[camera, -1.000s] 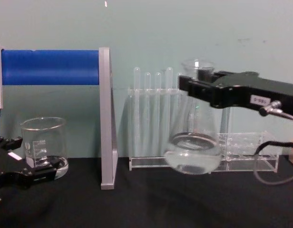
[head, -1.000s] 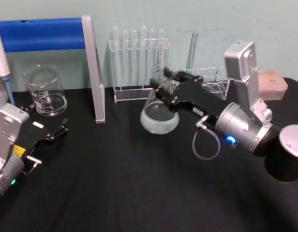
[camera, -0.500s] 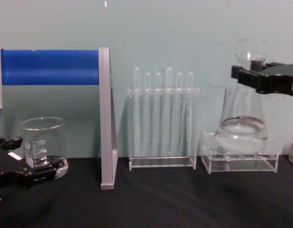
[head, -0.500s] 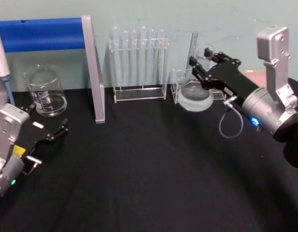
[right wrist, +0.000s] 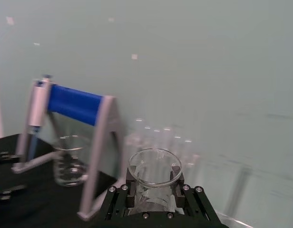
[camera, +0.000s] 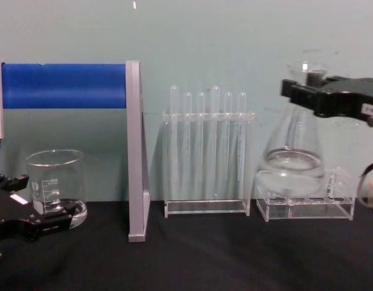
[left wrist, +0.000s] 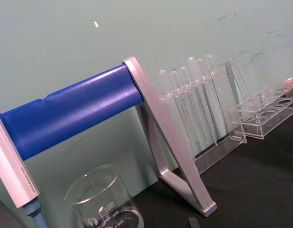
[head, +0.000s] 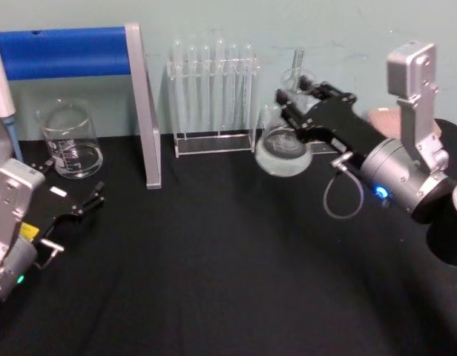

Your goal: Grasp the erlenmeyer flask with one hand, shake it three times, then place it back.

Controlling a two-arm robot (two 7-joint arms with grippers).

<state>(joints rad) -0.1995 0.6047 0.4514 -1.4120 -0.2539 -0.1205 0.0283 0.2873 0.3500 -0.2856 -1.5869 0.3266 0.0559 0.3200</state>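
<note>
Since half a second earlier, we saw the right gripper (head: 291, 110) carry the erlenmeyer flask (head: 283, 152) a little way back toward the test tube rack (head: 214, 100), from farther off on that rack's right. Its jaws were closed on the flask's neck just under the flared rim. The flask hung roughly upright off the desk (head: 214, 259), to the right of the test tube rack and in front of a low clear rack (camera: 304, 207), with some clear liquid in its wide base. Well to the left of the test tube rack, past the blue-barred stand (head: 143, 111), the left gripper (head: 73, 182) sat low beside a glass beaker (head: 69, 141), its jaws spread and holding nothing.
</note>
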